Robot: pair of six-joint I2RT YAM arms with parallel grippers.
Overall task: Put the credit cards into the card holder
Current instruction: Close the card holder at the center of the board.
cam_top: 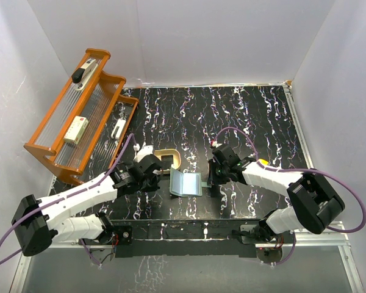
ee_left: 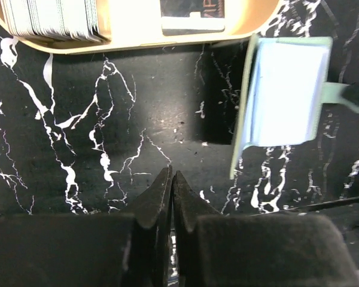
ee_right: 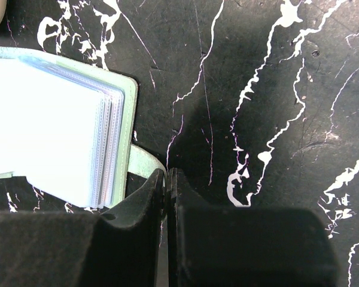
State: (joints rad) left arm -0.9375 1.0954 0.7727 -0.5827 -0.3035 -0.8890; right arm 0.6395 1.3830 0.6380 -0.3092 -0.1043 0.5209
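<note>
The card holder (cam_top: 186, 183) lies open on the black marbled table, its pale teal inside facing up. It also shows in the left wrist view (ee_left: 284, 89) and the right wrist view (ee_right: 48, 125). My right gripper (ee_right: 167, 172) is shut on the holder's green snap tab (ee_right: 140, 162), at the holder's right edge (cam_top: 212, 178). My left gripper (ee_left: 172, 176) is shut and empty, just left of the holder (cam_top: 163, 175). The credit cards sit in a tan oval dish (ee_left: 137, 36): a pale stack (ee_left: 51, 18) and a dark card (ee_left: 191, 9).
The tan dish (cam_top: 169, 157) stands right behind the holder and my left gripper. An orange rack (cam_top: 79, 116) with small items fills the back left. A small yellow thing (cam_top: 263, 162) lies beside the right arm. White walls enclose the table.
</note>
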